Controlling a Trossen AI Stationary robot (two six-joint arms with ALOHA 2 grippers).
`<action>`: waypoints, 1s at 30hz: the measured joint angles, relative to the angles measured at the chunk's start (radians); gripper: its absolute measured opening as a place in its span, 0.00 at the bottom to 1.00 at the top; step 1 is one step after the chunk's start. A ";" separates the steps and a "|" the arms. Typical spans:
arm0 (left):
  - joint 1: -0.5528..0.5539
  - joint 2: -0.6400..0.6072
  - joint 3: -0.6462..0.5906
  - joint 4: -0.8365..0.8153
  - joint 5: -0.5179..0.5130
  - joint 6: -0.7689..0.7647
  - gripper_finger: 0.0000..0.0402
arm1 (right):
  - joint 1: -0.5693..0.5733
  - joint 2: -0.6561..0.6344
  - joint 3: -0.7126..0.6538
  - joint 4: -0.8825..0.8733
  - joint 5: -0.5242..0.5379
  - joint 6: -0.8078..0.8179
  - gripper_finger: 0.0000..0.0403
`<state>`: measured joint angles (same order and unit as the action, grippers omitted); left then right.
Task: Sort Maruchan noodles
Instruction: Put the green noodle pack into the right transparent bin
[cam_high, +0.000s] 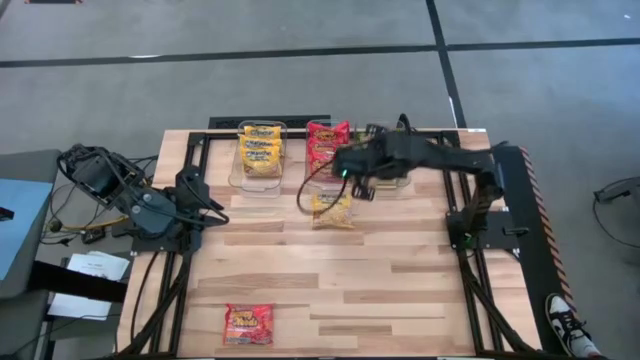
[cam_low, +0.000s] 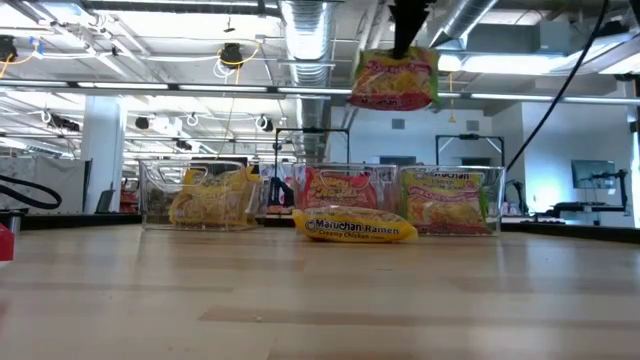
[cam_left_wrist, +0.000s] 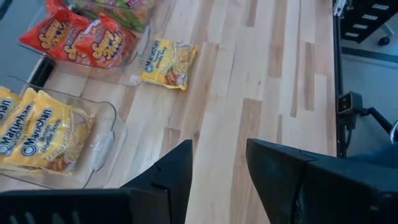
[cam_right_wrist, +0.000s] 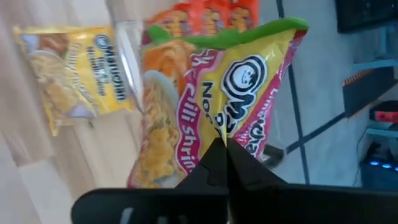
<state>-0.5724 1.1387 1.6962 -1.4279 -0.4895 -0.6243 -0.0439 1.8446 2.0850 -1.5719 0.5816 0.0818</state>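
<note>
My right gripper (cam_high: 347, 172) hangs high over the far bins, shut on a yellow-and-pink Maruchan packet with a green edge (cam_low: 393, 78). One yellow packet (cam_high: 332, 210) lies flat on the table in front of the bins. A red packet (cam_high: 248, 323) lies flat near the table's near edge. Three clear bins stand at the far side: one with yellow packets (cam_high: 262, 150), one with red packets (cam_high: 327, 142), and one with green-edged packets (cam_low: 450, 200). My left gripper (cam_left_wrist: 217, 165) is open at the table's left side, over bare wood. My right gripper pinches the green-edged packet between its two shut fingers at the packet's upper edge (cam_right_wrist: 225, 134), coming from above and pointing down. The packet hangs below the fingers (cam_low: 408, 35), lifted clear above the bins, its face slightly crumpled at the pinch.
The bins' clear walls (cam_low: 300, 185) stand close together along the far side. Black frame rails run along the table's left and right sides (cam_high: 470, 270). Bare wood lies between the yellow packet and the red packet.
</note>
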 joint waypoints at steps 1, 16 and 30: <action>0.000 0.000 0.000 0.000 -0.007 0.000 0.34 | -0.017 -0.014 0.000 0.001 0.002 -0.021 0.01; 0.000 0.000 0.000 0.001 -0.095 0.017 0.34 | -0.204 -0.216 -0.412 0.160 0.025 -0.223 0.01; 0.000 0.000 0.000 0.001 -0.211 0.018 0.34 | -0.232 -0.255 -0.722 0.420 0.016 -0.445 0.01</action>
<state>-0.5724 1.1385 1.6962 -1.4273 -0.7000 -0.6064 -0.2756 1.5898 1.3628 -1.1515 0.5975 -0.3631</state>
